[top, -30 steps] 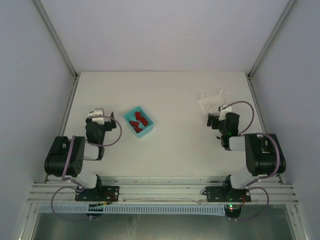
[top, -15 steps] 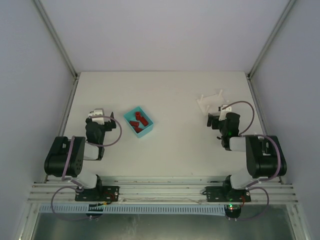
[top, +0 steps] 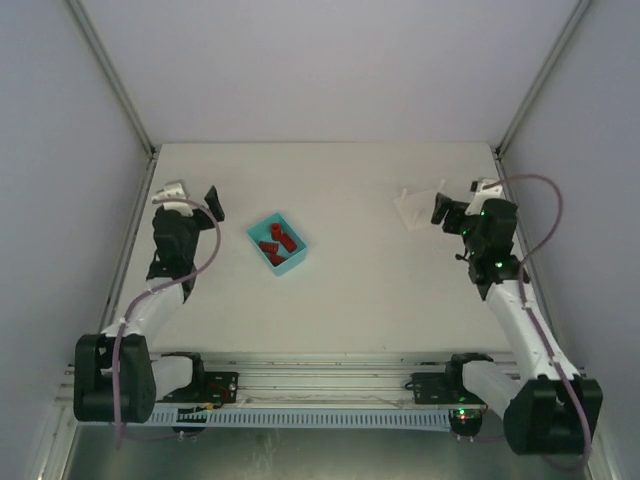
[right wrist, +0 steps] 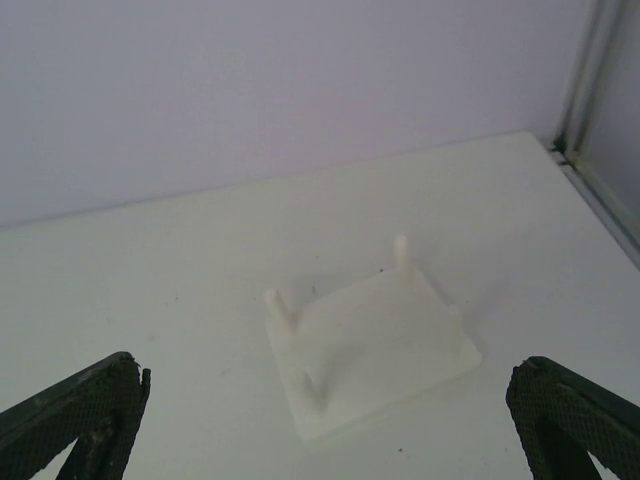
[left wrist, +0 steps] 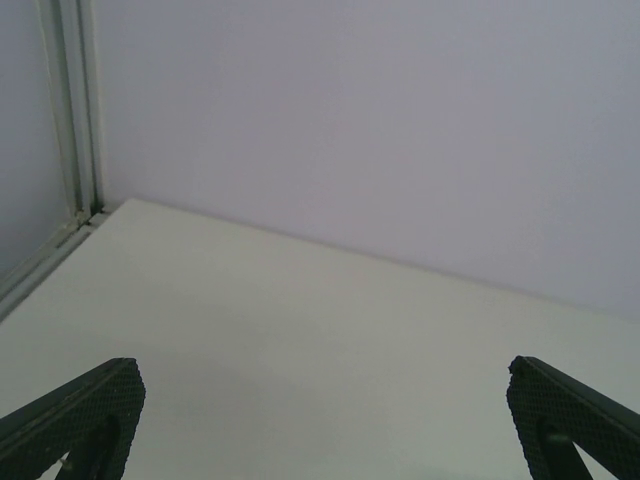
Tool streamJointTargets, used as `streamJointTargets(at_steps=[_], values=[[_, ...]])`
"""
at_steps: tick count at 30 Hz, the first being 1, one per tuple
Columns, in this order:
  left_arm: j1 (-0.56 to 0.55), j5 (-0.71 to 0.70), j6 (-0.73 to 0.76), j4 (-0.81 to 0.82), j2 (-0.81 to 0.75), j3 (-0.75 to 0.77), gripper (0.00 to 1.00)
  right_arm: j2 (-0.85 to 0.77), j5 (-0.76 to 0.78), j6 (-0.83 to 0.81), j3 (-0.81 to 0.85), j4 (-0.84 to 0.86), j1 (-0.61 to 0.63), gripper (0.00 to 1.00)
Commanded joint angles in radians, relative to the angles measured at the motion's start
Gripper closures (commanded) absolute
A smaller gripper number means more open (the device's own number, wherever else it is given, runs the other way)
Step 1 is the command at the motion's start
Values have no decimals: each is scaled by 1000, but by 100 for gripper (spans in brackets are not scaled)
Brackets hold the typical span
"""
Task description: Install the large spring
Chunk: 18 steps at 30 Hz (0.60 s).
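Both arms swing out from their tucked pose | left tool (top: 193, 196) spread wide, empty, over the table (top: 350, 300) at far left | right tool (top: 462, 203) spread wide, empty, facing the white pegged base (right wrist: 375, 350) | red pieces (top: 272, 243), large spring presumably among them, sit untouched in the blue bin (top: 296, 258) | pick-up not yet begun

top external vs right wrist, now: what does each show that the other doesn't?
Only top external: the blue bin holding red parts, the left gripper, open, and both arms.
Only right wrist: a close look at the three upright pegs on the plate.
Both: the white base plate, the open right gripper facing it without touching it, and the table.
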Motion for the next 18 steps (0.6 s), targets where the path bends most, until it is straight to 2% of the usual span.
streamJointTargets(at_steps=[1,3,5,9,12,15,18], values=[[2,11,-202,-379,-30,177,1,-35,66,190,215,-553,-4,1],[2,0,-287,-493,-23,248,1,-31,53,193,266,-661,-4,1],[2,7,-383,-561,-29,262,1,-48,23,226,264,-684,-4,1],[9,292,-397,-374,-54,162,1,-83,-167,281,216,-603,-5,1],[2,369,-392,-393,-35,177,1,-60,-252,320,211,-601,1,1],[-41,342,-312,-463,-7,219,1,-31,-278,344,206,-625,42,1],[-117,254,-238,-482,3,220,7,-41,-255,295,158,-581,126,1]])
